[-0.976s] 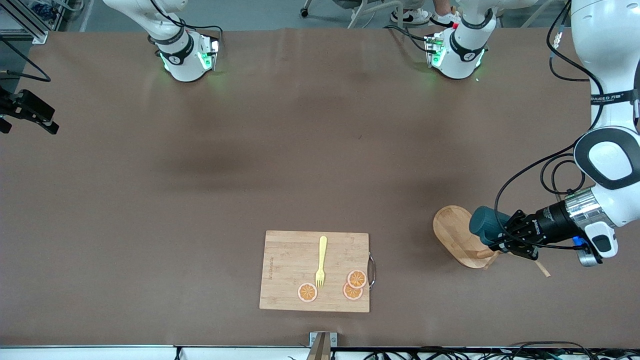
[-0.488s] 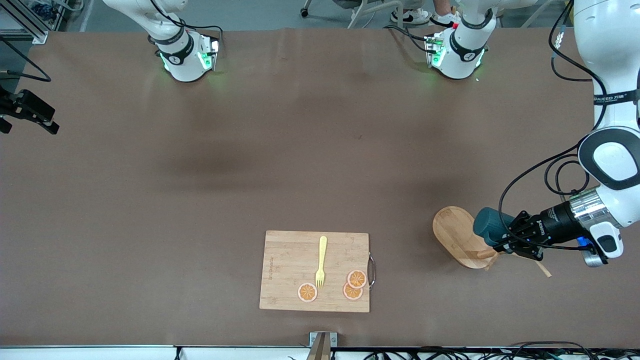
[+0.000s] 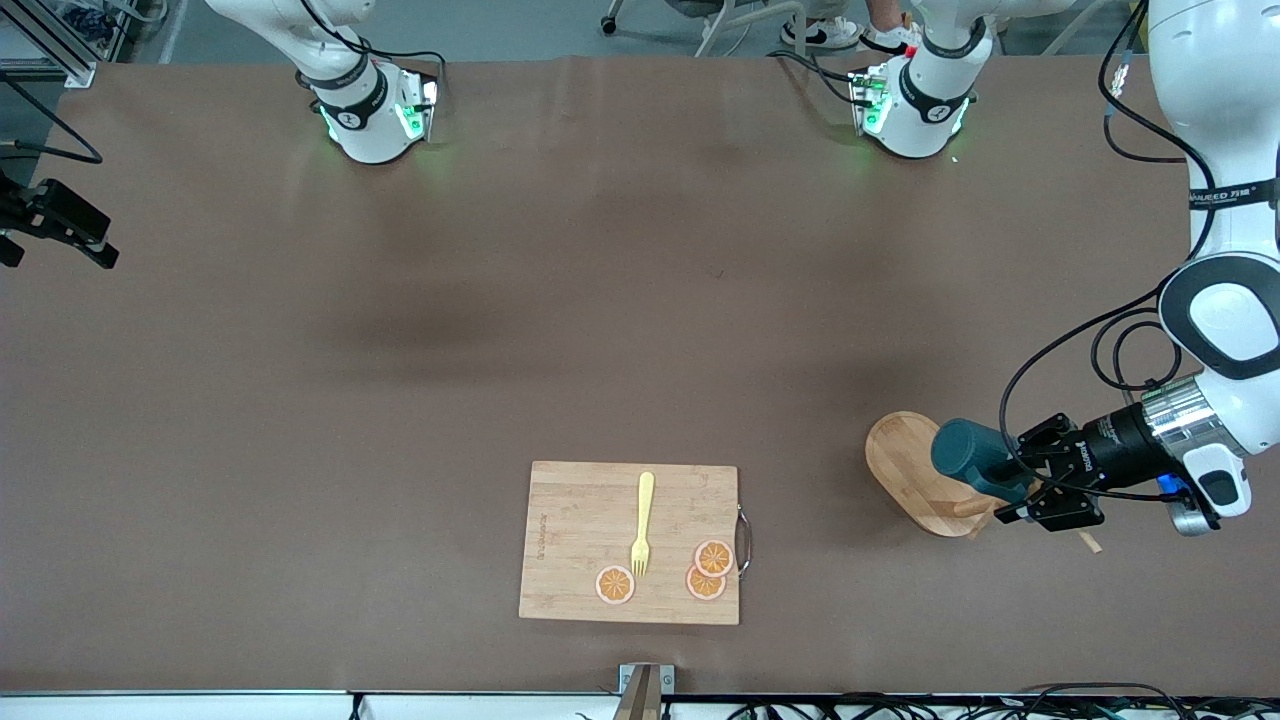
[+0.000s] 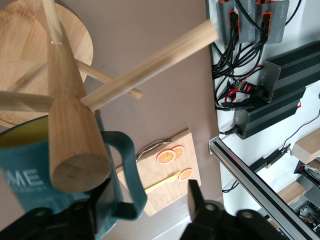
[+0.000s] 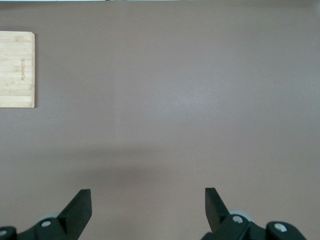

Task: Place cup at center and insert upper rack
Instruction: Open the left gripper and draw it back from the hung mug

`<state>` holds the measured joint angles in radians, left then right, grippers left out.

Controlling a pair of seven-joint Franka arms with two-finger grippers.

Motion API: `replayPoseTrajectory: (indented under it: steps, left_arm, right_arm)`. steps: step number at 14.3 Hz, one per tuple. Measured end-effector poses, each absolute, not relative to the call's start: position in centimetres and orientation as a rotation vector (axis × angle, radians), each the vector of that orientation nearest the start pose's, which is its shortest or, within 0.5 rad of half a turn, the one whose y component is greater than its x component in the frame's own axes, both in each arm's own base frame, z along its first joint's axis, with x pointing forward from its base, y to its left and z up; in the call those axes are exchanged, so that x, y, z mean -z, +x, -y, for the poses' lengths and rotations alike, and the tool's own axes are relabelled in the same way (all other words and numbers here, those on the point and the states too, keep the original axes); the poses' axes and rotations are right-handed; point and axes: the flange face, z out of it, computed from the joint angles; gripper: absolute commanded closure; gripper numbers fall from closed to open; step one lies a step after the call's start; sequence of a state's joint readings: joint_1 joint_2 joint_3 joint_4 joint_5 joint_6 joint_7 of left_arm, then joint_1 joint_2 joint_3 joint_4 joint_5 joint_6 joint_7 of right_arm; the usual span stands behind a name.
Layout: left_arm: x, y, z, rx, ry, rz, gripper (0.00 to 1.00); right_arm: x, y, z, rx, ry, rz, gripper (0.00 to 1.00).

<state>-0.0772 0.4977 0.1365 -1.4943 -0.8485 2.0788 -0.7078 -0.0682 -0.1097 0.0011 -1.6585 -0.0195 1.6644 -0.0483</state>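
Front view: my left gripper (image 3: 1035,485) sits over the upper rack (image 3: 915,472) toward the left arm's end of the table, fingers parted beside the cup (image 3: 968,457), which hangs on the rack. A cutting board (image 3: 580,520) lies nearer the middle.

Left wrist view: the cup's (image 4: 47,170) handle loops between my spread fingers (image 4: 104,197), touching neither, against the rack's pole (image 4: 72,125).

Right wrist view: my right gripper (image 5: 147,202) waits, fingers wide apart, over bare table (image 5: 175,100).

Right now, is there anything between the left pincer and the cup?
Nothing visible. The open left pincer is right at the cup, fingers on either side of its handle, beside the upper rack.
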Motion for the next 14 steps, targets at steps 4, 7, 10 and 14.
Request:
replayPoseTrajectory:
  steps: [4, 7, 10, 14]
  left_arm:
    - [-42.0, 71.4, 1.4, 0.136, 2.097, -1.301, 0.00]
    - [-44.5, 71.1, 1.1, 0.072, 2.145, -1.274, 0.00]
    - [-47.4, 70.5, 0.6, 0.003, 2.191, -1.250, 0.00]
    - [-52.7, 67.5, 0.1, -0.091, 2.516, -1.146, 0.00]
  right_arm:
    - [-65.1, 52.8, 3.6, 0.182, -3.163, -0.024, 0.00]
    - [-65.2, 52.8, 3.6, 0.183, -3.163, -0.024, 0.00]
    - [-65.2, 52.8, 3.6, 0.184, -3.163, -0.024, 0.00]
    - [-65.2, 52.8, 3.6, 0.185, -3.163, -0.024, 0.00]
